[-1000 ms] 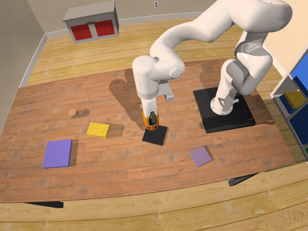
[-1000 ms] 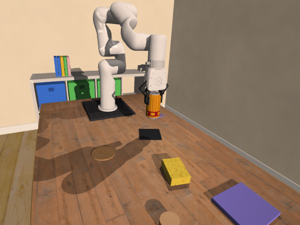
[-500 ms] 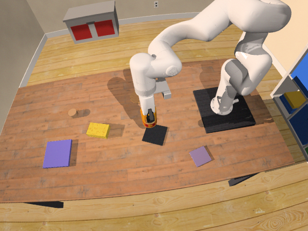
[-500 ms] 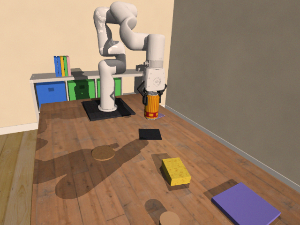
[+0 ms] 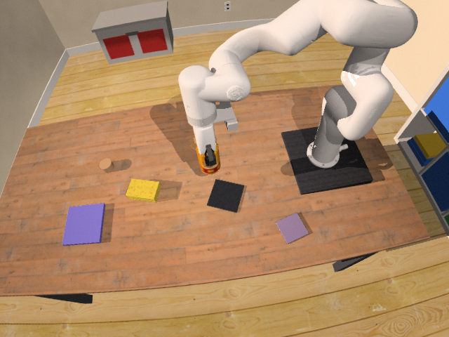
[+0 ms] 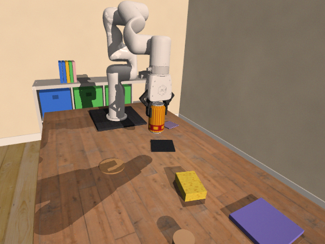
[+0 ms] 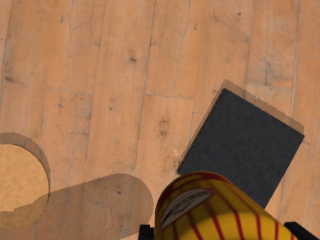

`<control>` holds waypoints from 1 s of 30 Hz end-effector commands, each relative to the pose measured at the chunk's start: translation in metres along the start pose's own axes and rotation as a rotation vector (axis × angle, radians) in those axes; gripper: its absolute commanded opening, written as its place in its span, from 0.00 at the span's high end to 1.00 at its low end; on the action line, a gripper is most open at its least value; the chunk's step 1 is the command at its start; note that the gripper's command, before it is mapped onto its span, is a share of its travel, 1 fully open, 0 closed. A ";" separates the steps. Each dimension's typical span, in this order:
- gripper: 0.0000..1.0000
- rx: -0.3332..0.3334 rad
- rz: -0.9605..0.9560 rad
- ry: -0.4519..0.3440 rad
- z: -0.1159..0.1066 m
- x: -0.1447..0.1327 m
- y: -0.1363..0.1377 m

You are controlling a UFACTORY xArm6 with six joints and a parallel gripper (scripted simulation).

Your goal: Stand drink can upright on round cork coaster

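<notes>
The drink can is orange and yellow striped with a red band. It hangs upright in the air, clear of the table. My gripper is shut on its upper part. The round cork coaster lies flat on the table, to the side of the can and partly in the arm's shadow. In the top view the arm and can hide almost all of it. A black square coaster lies on the table on the can's other side.
A yellow sponge, a large purple book, a small purple pad and a small cork cylinder lie on the table. The arm's black base plate sits at the far end.
</notes>
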State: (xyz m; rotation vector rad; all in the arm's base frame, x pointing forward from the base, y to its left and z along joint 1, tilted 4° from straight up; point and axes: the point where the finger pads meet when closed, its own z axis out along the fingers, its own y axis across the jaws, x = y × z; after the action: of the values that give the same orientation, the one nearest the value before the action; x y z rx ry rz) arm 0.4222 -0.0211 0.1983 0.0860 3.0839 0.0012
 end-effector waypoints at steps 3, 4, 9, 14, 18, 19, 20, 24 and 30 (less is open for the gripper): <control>1.00 -0.002 -0.001 -0.003 -0.002 -0.009 -0.029; 1.00 -0.002 -0.001 -0.003 -0.002 -0.010 -0.035; 1.00 -0.002 -0.001 -0.003 -0.002 -0.014 -0.065; 1.00 -0.002 -0.001 -0.003 -0.002 -0.016 -0.096; 1.00 -0.002 -0.001 -0.004 -0.002 -0.017 -0.108; 1.00 -0.002 -0.001 -0.004 -0.002 -0.017 -0.114; 1.00 -0.002 -0.001 -0.004 -0.002 -0.016 -0.120; 1.00 -0.002 -0.001 -0.004 -0.002 -0.015 -0.142; 1.00 -0.002 -0.002 -0.005 -0.002 -0.013 -0.169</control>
State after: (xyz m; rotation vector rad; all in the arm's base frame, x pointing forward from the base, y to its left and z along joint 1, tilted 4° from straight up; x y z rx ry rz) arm 0.4262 -0.1704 0.1988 0.0858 3.0837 0.0037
